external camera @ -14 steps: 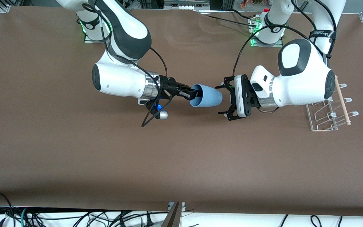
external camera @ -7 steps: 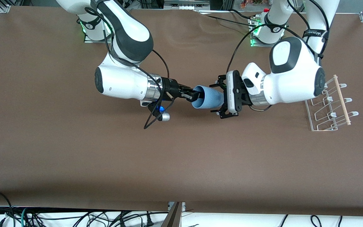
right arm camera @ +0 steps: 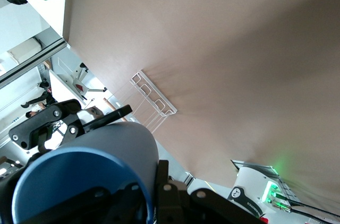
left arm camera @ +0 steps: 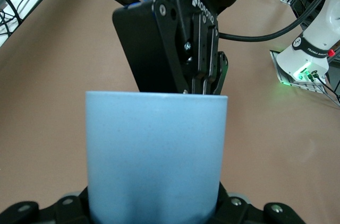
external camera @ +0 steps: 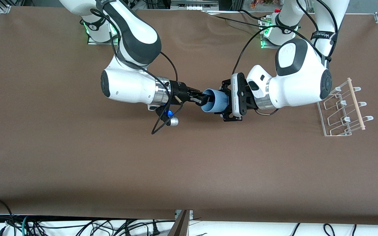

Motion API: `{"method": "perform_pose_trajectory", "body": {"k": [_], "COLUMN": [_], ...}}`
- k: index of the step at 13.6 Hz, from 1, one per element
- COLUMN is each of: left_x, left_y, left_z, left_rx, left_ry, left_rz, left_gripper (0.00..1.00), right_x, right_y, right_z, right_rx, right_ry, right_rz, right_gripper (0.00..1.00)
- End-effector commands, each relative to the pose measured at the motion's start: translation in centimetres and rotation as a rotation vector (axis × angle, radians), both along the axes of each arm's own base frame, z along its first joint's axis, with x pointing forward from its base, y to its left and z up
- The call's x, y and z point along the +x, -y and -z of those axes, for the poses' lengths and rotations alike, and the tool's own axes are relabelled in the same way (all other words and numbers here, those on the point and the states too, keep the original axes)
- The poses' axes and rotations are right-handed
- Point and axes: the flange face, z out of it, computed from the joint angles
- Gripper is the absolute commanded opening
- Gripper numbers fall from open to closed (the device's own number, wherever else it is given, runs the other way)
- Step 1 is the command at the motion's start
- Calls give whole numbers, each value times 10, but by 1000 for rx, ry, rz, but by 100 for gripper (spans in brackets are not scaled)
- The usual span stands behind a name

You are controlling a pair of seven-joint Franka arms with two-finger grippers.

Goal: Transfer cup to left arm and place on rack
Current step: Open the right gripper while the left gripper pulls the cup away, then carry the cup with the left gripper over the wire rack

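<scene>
Light-blue cup (external camera: 214, 101) lies sideways, empty, in the air over the table's (external camera: 77, 157) middle, right gripper (external camera: 199, 98) clamped on its rim, left gripper (external camera: 227, 102) spread around its base, rack (external camera: 343, 109) well apart at the left arm's end.

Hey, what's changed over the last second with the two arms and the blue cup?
The left gripper has moved in from the rack's end and now straddles the base end of the cup, fingers open, not yet gripping. The right gripper stays shut on the cup's rim, having crept slightly toward the left arm. The rack hasn't moved.
</scene>
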Motion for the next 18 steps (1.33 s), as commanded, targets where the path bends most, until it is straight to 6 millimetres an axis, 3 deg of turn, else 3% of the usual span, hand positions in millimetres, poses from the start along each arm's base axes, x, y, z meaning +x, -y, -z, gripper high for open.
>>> {"method": "perform_pose_trajectory", "body": {"k": [1, 2, 3, 6, 8, 12, 18], "left_x": [5, 5, 4, 4, 3, 0, -5], "left_y": [-2, -3, -3, -9, -21, -78, -166], "left_z": [-2, -2, -3, -5, -5, -17, -39], "left_rx": [-30, -30, -28, -27, -13, 133, 717], "left_ry": [0, -4, -14, -29, -73, -182, -216], "left_rz": [-7, -9, -6, -5, 4, 40, 126], "left_gripper": [8, 8, 8, 8, 8, 8, 8], "right_x": [5, 7, 10, 29, 48, 74, 83], "right_y": [-4, -1, 4, 40, 86, 165, 259], "right_z": [-9, -8, -10, -20, -29, -17, -6], "right_rx": [34, 30, 27, 21, 12, -273, -734], "right_ry": [-27, -25, -24, -33, -60, 49, 115], "right_rz": [22, 27, 25, 33, 15, -47, -160], "right_gripper": [42, 76, 95, 99, 99, 99, 99]}}
